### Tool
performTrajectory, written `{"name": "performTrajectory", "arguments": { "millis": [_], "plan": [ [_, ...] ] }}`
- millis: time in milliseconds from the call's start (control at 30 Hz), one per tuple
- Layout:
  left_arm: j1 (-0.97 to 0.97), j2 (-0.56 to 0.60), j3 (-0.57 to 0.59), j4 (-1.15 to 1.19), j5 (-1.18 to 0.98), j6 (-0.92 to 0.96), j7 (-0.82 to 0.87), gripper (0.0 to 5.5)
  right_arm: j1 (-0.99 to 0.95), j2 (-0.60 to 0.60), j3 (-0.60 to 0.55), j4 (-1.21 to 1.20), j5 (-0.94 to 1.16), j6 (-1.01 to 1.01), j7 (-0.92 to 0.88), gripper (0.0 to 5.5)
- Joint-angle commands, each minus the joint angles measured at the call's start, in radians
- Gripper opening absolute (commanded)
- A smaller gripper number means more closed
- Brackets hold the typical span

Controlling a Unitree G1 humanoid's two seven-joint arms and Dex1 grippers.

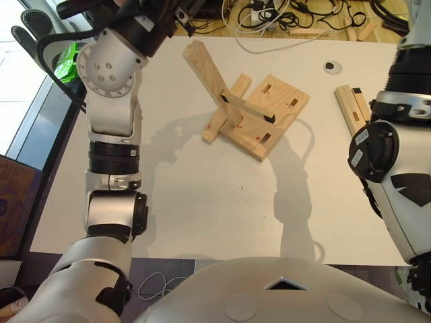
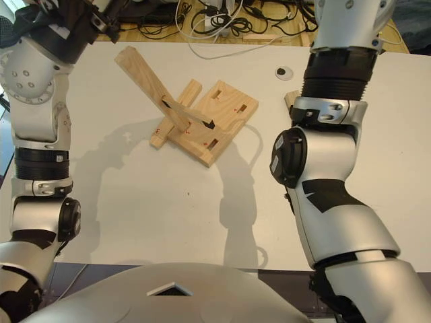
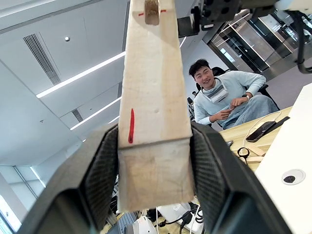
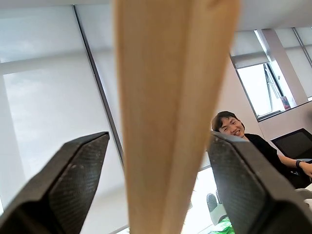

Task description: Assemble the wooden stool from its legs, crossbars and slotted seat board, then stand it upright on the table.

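Currently I see the seat board lying slots-up near the middle of the white surface, turned so 1 corner points toward me. From its left part 1 tilted leg rises at a slant toward the far left, and a short crossbar runs from that leg out over the board, its dark end hanging in the air. A flat leg lies along the board's left edge, touching it and passing beneath the tilted one. Well apart from this cluster, at the right side of the surface, 2 loose pieces lie side by side, partly hidden by my right arm, with a round grommet a little farther back. A tangle of cables runs along the far edge. On the left wrist camera, the left pincer is clamped on a red-marked leg: both dark pads press flat against its sides, and the wood points up toward the ceiling, with a small notch at its far end. On the right wrist camera, a pale bar stands up through the right pincer, but I cannot tell whether that pincer is actually gripping it.
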Motion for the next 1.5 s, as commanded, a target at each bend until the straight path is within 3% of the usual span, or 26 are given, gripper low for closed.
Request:
{"name": "performTrajectory", "arguments": {
  "millis": [33, 167, 367, 700, 800, 933, 1067, 1133, 1233, 1500],
  "plan": [
    [0.022, 0.008, -0.004, 0.002, 0.020, -0.013, -0.005, 2.05, -0.005, 0.017, -0.014, -0.047, 0.039, 0.016, 0.001, 2.91],
    [0.020, 0.021, 0.011, 0.056, 0.041, -0.041, 0.010, 2.05, 0.013, 0.014, -0.020, -0.078, 0.064, 0.047, -0.014, 2.43],
    [0.012, 0.026, 0.015, 0.081, 0.048, -0.067, 0.008, 2.05, 0.038, 0.000, -0.026, -0.091, 0.080, 0.087, -0.021, 1.26],
    [-0.008, 0.023, 0.007, 0.087, 0.069, -0.079, -0.004, 2.05, 0.133, 0.024, -0.051, -0.168, 0.140, 0.128, -0.059, 1.19],
    [-0.034, 0.013, 0.010, 0.114, 0.101, -0.083, 0.040, 2.58, 0.158, 0.058, -0.082, -0.216, 0.179, 0.103, -0.120, 1.13],
    [-0.103, 0.007, 0.048, 0.182, 0.173, -0.080, 0.194, 3.27, 0.193, 0.103, -0.156, -0.258, 0.180, -0.020, -0.247, 0.99],
    [-0.116, 0.091, 0.096, 0.337, 0.327, -0.042, 0.417, 3.35, 0.245, 0.113, -0.194, -0.308, 0.131, -0.143, -0.372, 0.99],
    [-0.093, 0.123, 0.070, 0.431, 0.358, 0.022, 0.397, 3.35, 0.286, 0.094, -0.181, -0.335, 0.103, -0.157, -0.396, 0.99],
    [0.023, 0.099, -0.031, 0.474, 0.350, 0.060, 0.235, 3.35, 0.361, 0.062, -0.158, -0.379, 0.082, -0.139, -0.398, 0.99],
    [0.216, 0.010, -0.147, 0.262, 0.268, 0.124, 0.029, 3.35, 0.494, -0.021, -0.158, -0.427, 0.052, -0.112, -0.430, 0.99]
  ]
}}
